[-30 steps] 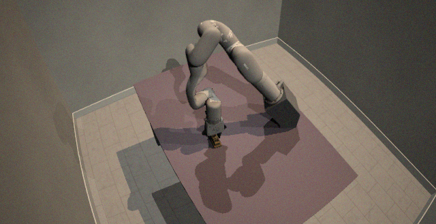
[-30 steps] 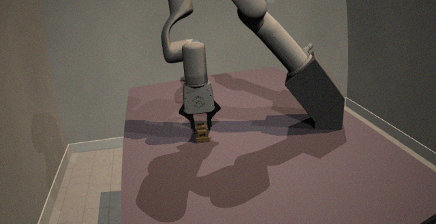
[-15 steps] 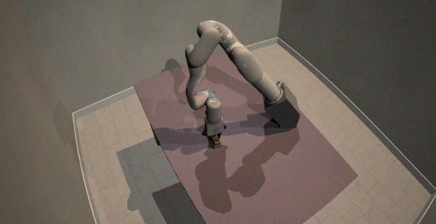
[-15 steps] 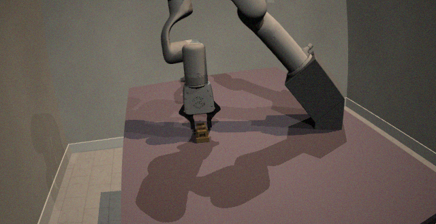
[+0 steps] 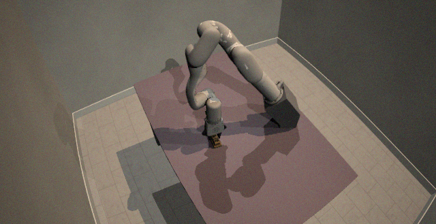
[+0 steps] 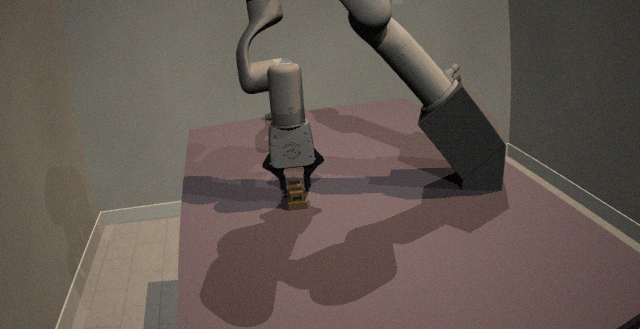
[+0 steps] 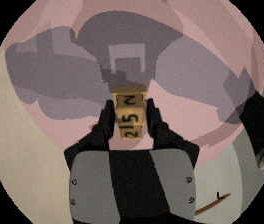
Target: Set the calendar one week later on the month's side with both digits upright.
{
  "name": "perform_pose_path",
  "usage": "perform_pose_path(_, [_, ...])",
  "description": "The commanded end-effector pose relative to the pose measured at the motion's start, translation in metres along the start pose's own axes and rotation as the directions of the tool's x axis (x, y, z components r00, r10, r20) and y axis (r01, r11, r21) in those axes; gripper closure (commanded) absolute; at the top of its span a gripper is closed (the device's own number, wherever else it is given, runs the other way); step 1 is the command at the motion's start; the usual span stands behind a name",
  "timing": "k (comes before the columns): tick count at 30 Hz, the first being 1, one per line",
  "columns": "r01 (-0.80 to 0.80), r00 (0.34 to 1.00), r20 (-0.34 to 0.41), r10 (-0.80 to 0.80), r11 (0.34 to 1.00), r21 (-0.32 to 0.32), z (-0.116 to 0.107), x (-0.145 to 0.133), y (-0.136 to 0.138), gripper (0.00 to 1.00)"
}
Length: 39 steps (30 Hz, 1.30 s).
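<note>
The small wooden calendar [image 5: 216,143] [image 6: 297,202] [image 7: 139,131] stands on the table. In the wrist view its faces show dark marks: one like an N or a sideways 2 at the top, a 5 in the middle and a 2 at the bottom. The date side and the month's name cannot be read in the top and exterior views. My gripper [image 6: 295,187] [image 7: 130,106] points down over the calendar, partly open, one finger on each side of its upper part. Narrow gaps show beside the wood in the wrist view. The tray's floor is hidden.
The pinkish table [image 5: 289,183] [image 6: 450,279] carries broad shadows of the arm. Its left edge lies not far from the calendar. The dark arm base [image 5: 284,113] [image 6: 467,144] stands to the right.
</note>
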State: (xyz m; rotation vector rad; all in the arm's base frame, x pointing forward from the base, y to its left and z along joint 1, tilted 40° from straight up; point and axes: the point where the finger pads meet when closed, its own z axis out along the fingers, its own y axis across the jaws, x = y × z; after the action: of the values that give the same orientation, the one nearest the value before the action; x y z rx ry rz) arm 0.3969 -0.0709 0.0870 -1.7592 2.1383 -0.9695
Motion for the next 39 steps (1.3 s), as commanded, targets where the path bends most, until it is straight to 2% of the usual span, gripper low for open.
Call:
perform_pose_path(1, [0.000,1.000,0.001,0.000,1.000,0.001,-0.0003,-0.0002,-0.0007,0.51])
perform_pose_path(5, [0.000,1.000,0.001,0.000,1.000,0.001,-0.0003,-0.0002,-0.0007,0.51])
perform_pose_path(6, [0.000,1.000,0.001,0.000,1.000,0.001,-0.0003,-0.0002,-0.0007,0.71])
perform_pose_path(39, [0.000,1.000,0.001,0.000,1.000,0.001,-0.0003,-0.0002,-0.0007,0.71])
